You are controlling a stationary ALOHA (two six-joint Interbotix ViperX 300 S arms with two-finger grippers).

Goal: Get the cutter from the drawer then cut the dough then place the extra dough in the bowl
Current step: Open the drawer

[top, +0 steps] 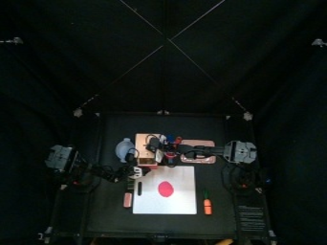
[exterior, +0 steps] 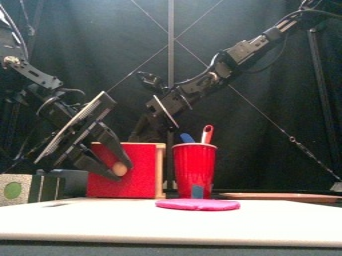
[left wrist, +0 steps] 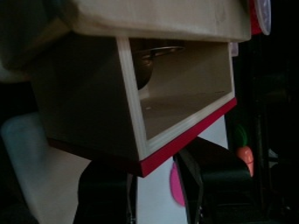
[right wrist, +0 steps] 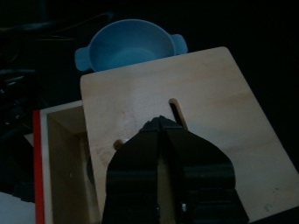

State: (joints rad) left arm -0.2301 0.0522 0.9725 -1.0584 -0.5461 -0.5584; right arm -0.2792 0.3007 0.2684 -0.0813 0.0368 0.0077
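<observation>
My left gripper [left wrist: 149, 168] sits narrow on the red drawer front [left wrist: 193, 133], apparently holding it, with the drawer pulled out to the near side. My right gripper [right wrist: 163, 129] is closed and its tips press down on top of the wooden box [right wrist: 216, 96], at the far middle. The cutter [left wrist: 158, 55] is deep inside the drawer.

Risks:
- The pressing tips slip and the box slides toward the bowl [right wrist: 128, 44] on its left.
- I overpull and the drawer drops onto the dough [top: 163, 188].
- The cutter is far back, so the reach is awkward.

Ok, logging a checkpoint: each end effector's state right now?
Left end effector: at the red drawer front, cannot be told.
Right end effector: closed, empty, over the wooden box.
</observation>
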